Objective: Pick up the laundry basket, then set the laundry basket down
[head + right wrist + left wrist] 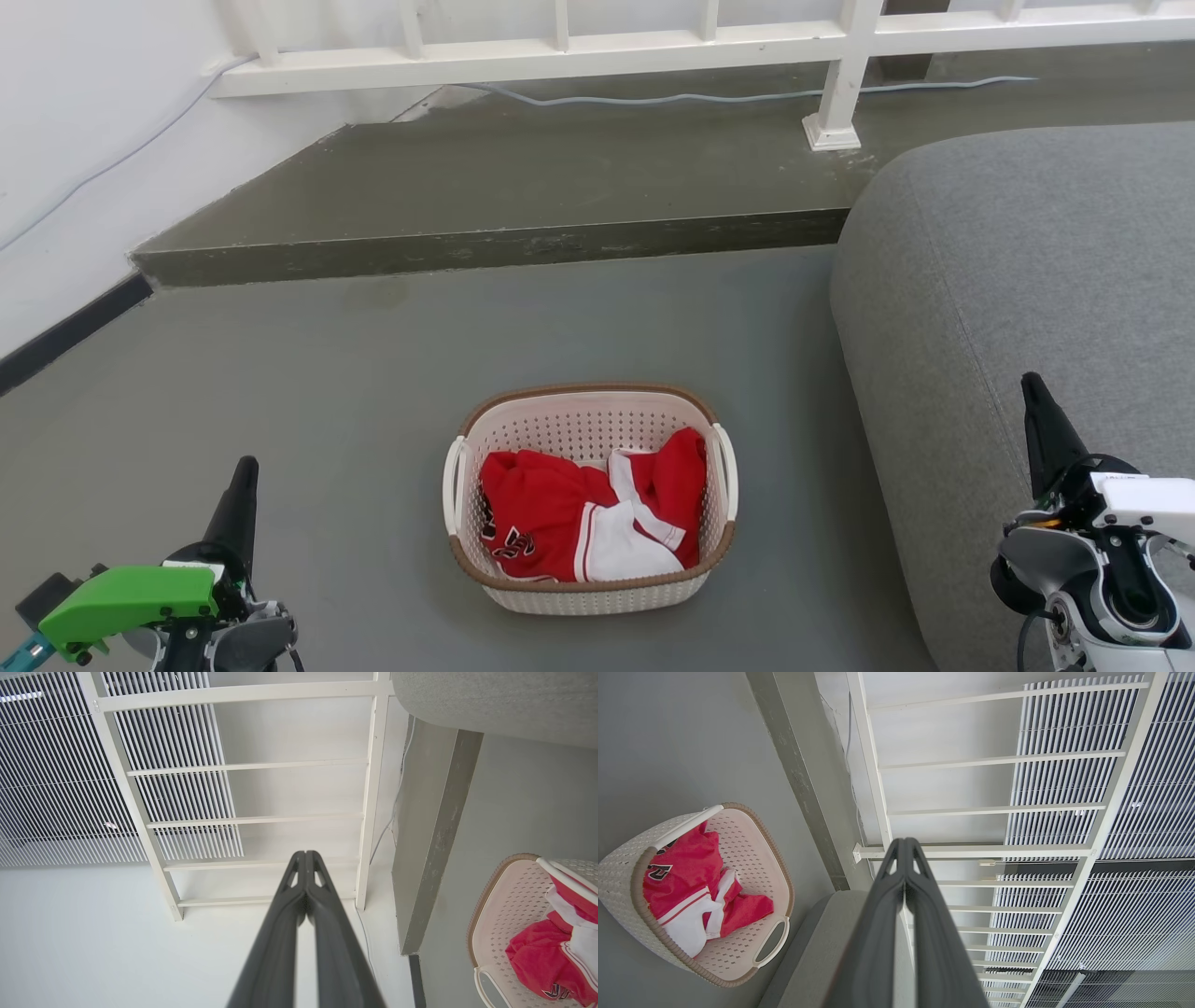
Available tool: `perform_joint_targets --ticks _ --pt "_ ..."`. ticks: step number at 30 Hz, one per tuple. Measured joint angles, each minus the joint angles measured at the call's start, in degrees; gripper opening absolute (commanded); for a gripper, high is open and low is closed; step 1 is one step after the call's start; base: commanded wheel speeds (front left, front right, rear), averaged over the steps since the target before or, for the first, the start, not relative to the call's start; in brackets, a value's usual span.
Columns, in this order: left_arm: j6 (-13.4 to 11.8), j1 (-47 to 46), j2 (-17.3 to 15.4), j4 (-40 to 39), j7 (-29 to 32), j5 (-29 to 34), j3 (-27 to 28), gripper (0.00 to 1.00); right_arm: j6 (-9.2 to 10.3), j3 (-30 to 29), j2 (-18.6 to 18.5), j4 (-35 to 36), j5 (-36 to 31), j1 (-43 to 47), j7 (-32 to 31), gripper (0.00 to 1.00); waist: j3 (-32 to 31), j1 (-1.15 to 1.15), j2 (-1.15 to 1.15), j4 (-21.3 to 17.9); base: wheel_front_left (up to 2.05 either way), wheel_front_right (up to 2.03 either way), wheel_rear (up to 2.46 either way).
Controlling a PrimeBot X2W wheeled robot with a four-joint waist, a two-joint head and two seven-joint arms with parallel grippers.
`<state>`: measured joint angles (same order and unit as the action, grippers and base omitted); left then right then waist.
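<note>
left gripper (243,478): fingers pressed together, holding nothing, pointing forward low over the floor (355,373). the left wrist view confirms the two tips meet.

right gripper (1034,397): likewise closed and empty, raised beside the grey sofa (1027,280), which runs along its outer side and ahead of it.

laundry basket (597,584): stands upright and level on the floor, ahead of both grippers and between them, inboard of the left gripper to its right and inboard of the right gripper to its left. it is well apart from each, with no contact. red-and-white clothing (560,523) lies loose inside, below the rim.

placement, as a judgement: the two loop handles (454,485) sit on the basket's short sides, one toward each arm, so the flanking stance suits a two-handed lift by the handles. the upright seat keeps the clothing contained.

stage, as a judgement: a basket resting on the floor with both grippers free fits either the time ahead of a lift or the time after it is set down. the views do not settle which.

beyond the basket: a raised concrete step (513,187), then a white railing (560,56) with a cable (700,96) at its foot.
</note>
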<state>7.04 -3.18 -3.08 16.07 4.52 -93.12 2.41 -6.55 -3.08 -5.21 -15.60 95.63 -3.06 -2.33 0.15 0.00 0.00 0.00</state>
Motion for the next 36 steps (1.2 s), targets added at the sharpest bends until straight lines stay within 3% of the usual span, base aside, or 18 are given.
perform_joint_targets --ticks 36 --pt "0.0 0.0 0.0 0.0 0.0 0.0 0.3 0.0 -0.16 -0.2 0.0 -0.3 0.0 0.0 -0.3 0.0 0.0 0.0 0.0 0.0 0.0 0.0 0.0"
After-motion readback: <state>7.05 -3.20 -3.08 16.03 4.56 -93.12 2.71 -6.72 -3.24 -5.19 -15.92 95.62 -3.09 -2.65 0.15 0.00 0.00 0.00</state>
